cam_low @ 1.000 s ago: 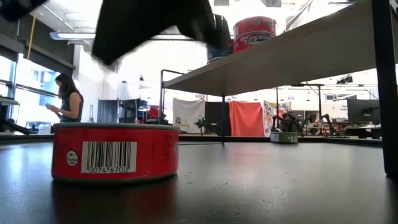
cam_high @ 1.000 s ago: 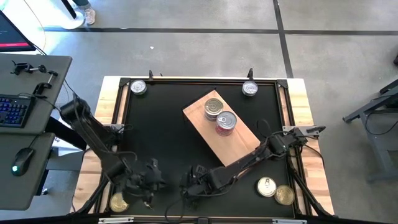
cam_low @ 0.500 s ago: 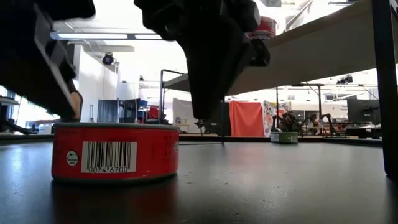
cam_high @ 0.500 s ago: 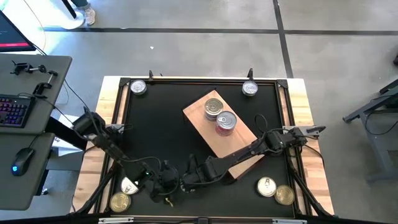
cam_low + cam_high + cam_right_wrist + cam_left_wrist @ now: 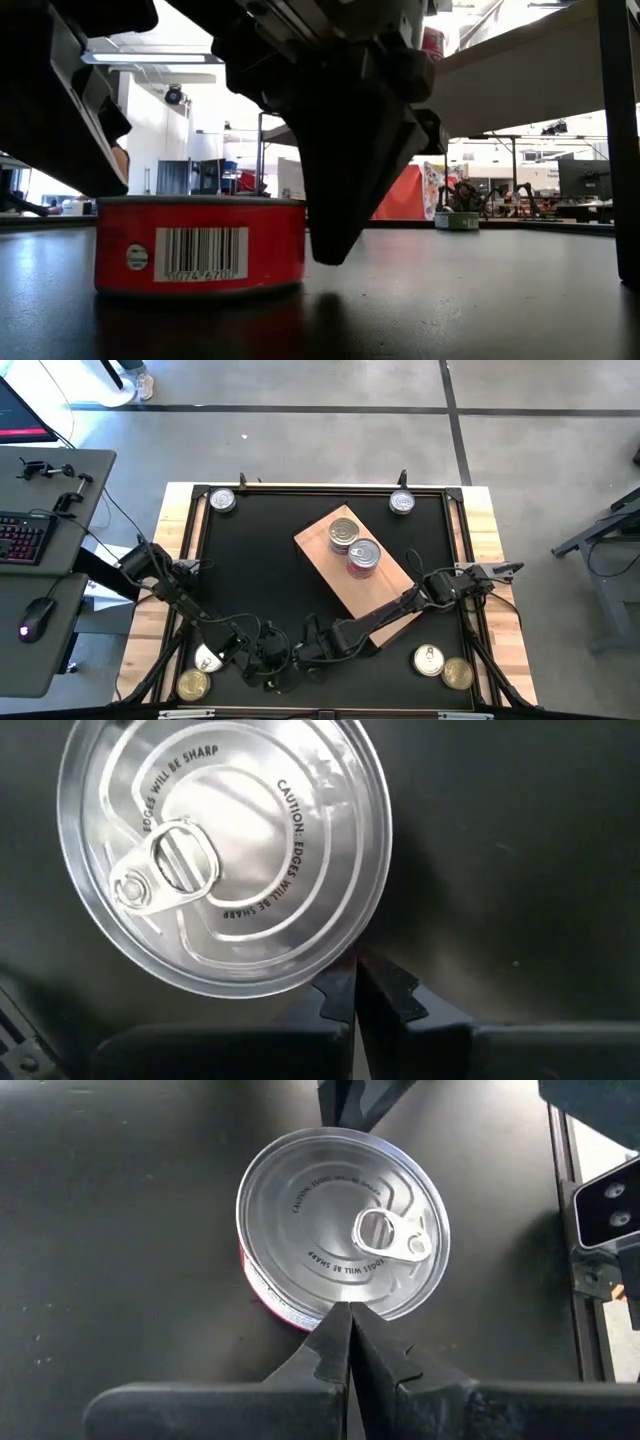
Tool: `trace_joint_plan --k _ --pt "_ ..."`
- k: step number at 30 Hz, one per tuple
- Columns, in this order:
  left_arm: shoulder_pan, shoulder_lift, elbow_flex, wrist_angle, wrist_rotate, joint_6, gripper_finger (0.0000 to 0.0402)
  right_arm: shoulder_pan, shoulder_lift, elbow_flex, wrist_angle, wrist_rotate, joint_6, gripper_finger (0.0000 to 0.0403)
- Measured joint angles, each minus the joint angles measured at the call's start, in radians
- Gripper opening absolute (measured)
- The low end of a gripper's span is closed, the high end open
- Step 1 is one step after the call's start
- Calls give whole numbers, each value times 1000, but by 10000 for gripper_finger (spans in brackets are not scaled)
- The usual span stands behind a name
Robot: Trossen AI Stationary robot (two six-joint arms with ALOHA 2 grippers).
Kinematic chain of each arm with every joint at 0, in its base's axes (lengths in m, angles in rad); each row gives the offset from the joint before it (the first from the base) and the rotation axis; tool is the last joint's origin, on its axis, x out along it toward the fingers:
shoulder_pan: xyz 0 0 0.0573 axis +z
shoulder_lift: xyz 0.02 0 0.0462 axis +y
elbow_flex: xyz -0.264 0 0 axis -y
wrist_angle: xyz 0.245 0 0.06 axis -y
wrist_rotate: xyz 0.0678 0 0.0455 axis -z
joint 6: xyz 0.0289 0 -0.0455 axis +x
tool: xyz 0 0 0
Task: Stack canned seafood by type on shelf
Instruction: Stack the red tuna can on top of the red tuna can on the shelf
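Two dark arms meet low over the near edge of the black counter (image 5: 250, 560), both with fingers clenched shut and grasping nothing. Left gripper (image 5: 348, 1320): its closed tips touch the rim of a red-sided tin (image 5: 343, 1225) with a silver pull-tab lid. Right gripper (image 5: 355, 982): its closed tips sit against the rim of the same kind of silver lid (image 5: 225, 850); whether this is the same tin cannot be told. In the level view, this red tin (image 5: 200, 245), barcode facing the camera, stands upright on the counter with a dark gripper body just beside it.

Near left corner: a silver-lidded tin (image 5: 208, 659) beside the left arm, and a gold-lidded tin (image 5: 192, 684) closer to the edge. Near right corner: a pale-lidded tin (image 5: 429, 659) and a gold-lidded tin (image 5: 457, 673), just beside each other.

Middle of the counter: the light-brown wooden shelf (image 5: 330, 575), lying at an angle, its near end crossed by the right arm. On it stand two tins side by side: a silver-topped one (image 5: 343, 533) and one with a red side label (image 5: 363, 556).

Far edge: one silver tin (image 5: 222, 501) at the far left corner and another (image 5: 402, 503) at the far right corner, well apart.
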Motion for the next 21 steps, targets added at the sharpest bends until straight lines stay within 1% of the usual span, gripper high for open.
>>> trace_joint_plan --k 4,10,15,21 --pt "-1 -1 0 -7 4 16 0 2 0 1 32 -2 0 0" --pt "-2 -3 0 -35 17 11 0 3 0 72 7 -6 -24 0" --pt "-2 -1 0 -98 23 -11 0 2 -6 144 4 15 -26 0" --pt "2 6 -4 -115 21 -11 0 -3 -5 192 50 60 -26 0"
